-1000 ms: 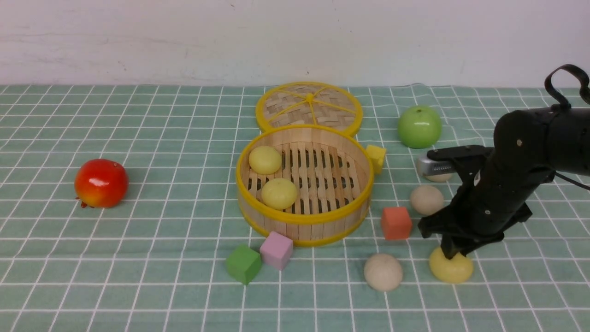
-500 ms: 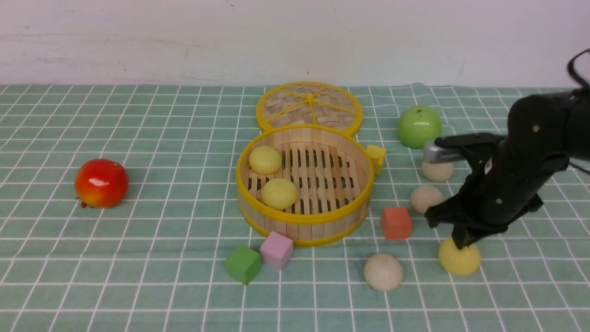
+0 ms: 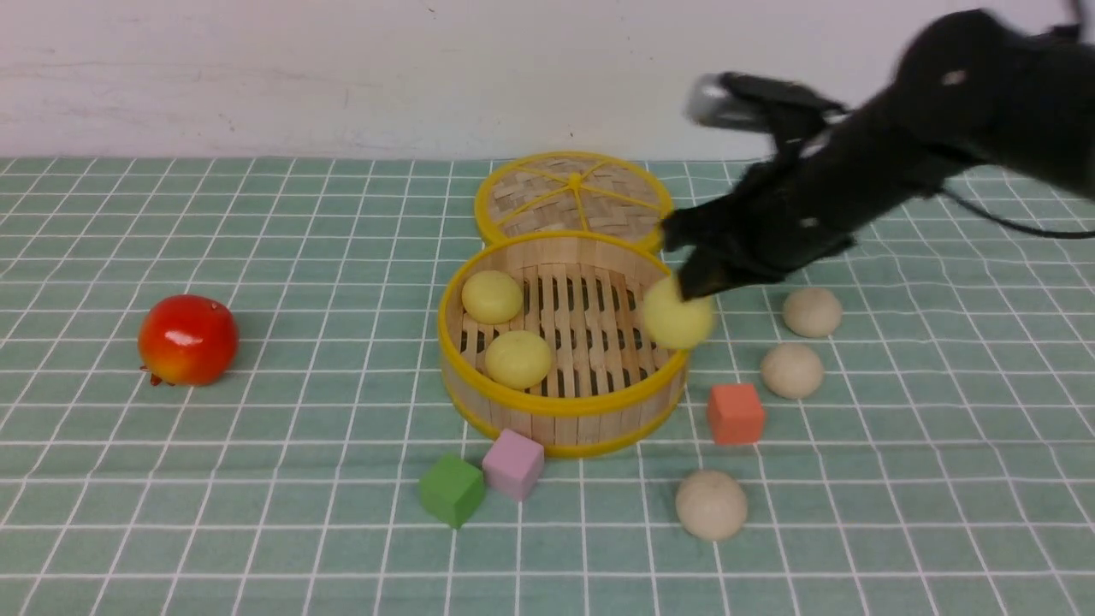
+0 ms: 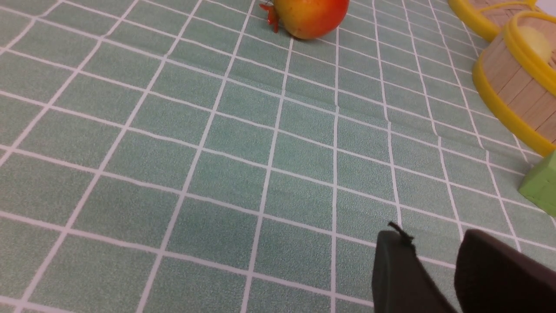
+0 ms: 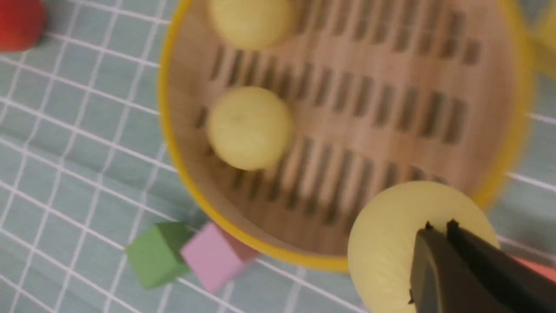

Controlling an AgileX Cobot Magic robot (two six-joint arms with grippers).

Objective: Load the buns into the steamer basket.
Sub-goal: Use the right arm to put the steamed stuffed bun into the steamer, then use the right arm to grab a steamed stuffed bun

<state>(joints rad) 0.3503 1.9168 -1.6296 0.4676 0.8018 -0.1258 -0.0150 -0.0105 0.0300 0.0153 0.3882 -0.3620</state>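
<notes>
**Operator:** State of the right end effector (image 3: 695, 287)?

**Technician:** Clenched on the crown of a pale yellow bun (image 3: 677, 315), which hangs above the steamer basket (image 3: 560, 409) at its right rim. The left end effector (image 4: 430, 261) is released and holds nothing.

**Operator:** Handling?

**Technician:** Judged light and soft, since the jaws pinch nearly closed. Grip at the dome top. Three beige buns (image 3: 792, 370) lie on the counter (image 3: 257, 479).

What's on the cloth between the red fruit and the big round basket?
Nothing. In the front view, only bare green cloth lies between the red fruit and the steamer basket.
</notes>
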